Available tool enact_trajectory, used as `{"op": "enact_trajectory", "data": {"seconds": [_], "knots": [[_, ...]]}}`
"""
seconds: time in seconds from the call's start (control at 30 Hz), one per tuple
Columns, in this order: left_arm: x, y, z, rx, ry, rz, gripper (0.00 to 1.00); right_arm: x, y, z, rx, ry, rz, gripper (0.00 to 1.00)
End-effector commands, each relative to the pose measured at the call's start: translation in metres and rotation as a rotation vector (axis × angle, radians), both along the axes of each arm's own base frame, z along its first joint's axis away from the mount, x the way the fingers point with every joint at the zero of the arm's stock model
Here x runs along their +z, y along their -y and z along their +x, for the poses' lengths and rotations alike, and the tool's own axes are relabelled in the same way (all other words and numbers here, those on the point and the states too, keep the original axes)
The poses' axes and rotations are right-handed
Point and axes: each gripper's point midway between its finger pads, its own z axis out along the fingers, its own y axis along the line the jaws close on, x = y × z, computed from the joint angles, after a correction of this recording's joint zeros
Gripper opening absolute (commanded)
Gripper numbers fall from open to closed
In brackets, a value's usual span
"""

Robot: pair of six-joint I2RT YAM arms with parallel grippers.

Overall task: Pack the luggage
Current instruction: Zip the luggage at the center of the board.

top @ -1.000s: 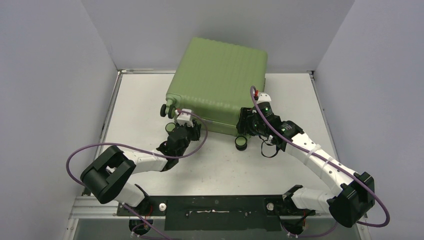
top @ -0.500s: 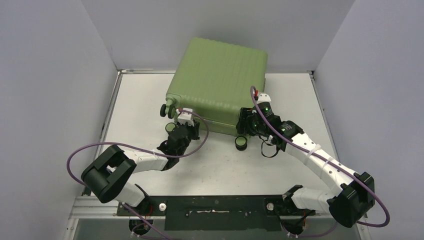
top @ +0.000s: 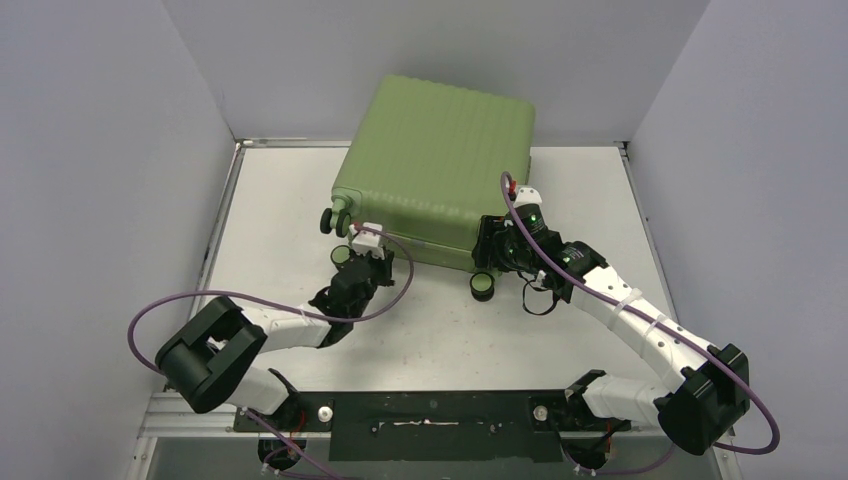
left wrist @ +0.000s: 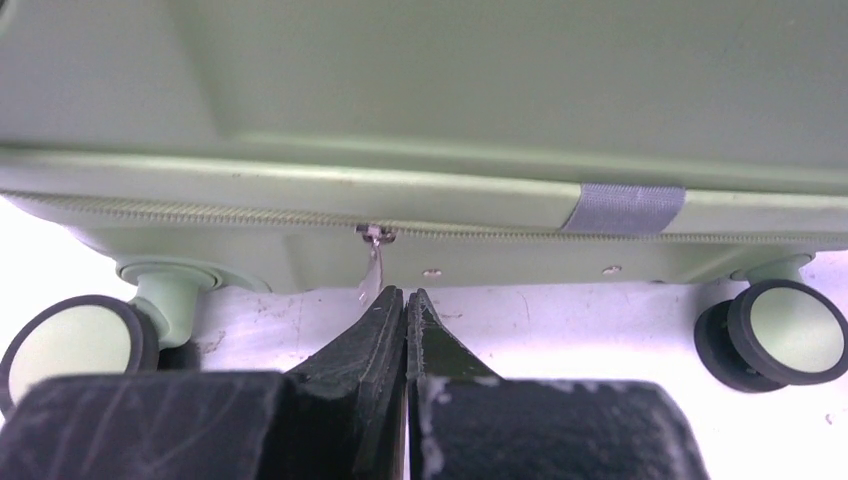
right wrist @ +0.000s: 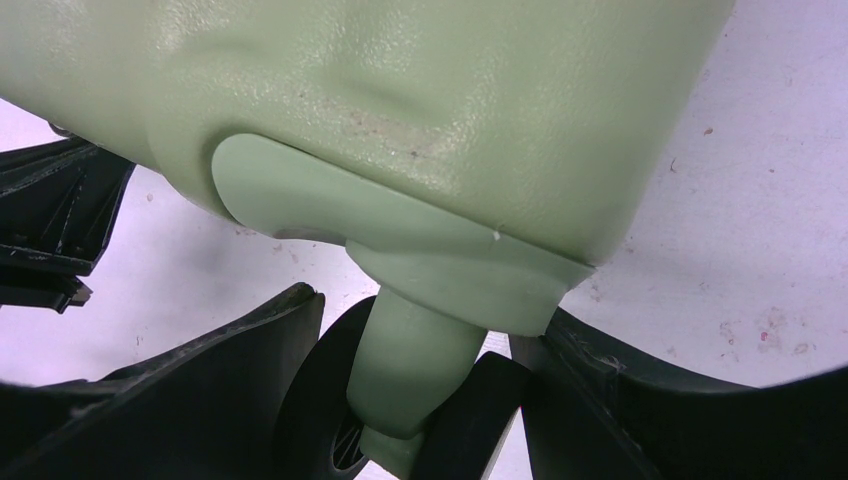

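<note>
As right end effector point(right wrist: 430, 340) clamps luggage point(top: 440, 150) wheel point(right wrist: 315, 420), left end effector point(left wrist: 405, 300) shut

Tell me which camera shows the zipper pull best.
The left wrist view: the zipper pull hangs in close-up beyond the left gripper. From the top it can't be made out; the right wrist shows a wheel, no zipper.

The luggage point(right wrist: 420, 90) shell is seen as matt, finely pebbled plastic — ribbed on top. Woven cloth is shown in the grey strap point(left wrist: 622, 207), shiny metal in the zip pull point(left wrist: 372, 265).
</note>
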Motion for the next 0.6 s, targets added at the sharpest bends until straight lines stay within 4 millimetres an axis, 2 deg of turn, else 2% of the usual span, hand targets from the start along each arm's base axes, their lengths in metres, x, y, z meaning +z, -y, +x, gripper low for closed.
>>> {"op": "enact_trajectory", "data": {"seconds": [0.0,0.43,0.47,0.57], "knots": [[0.016,-0.004,-0.005,-0.014,0.049,-0.031,0.0,0.048,-0.04,0.002,0.117,0.11,0.172,0.0],[0.015,-0.02,-0.013,0.014,0.052,-0.026,0.0,0.048,-0.04,0.001,0.12,0.117,0.176,0.0],[0.014,-0.022,-0.013,0.015,0.051,-0.026,0.03,0.049,-0.04,0.0,0.122,0.12,0.177,0.0],[0.015,-0.022,-0.014,0.004,0.054,-0.031,0.23,0.049,-0.04,0.0,0.127,0.125,0.176,0.0]]}}
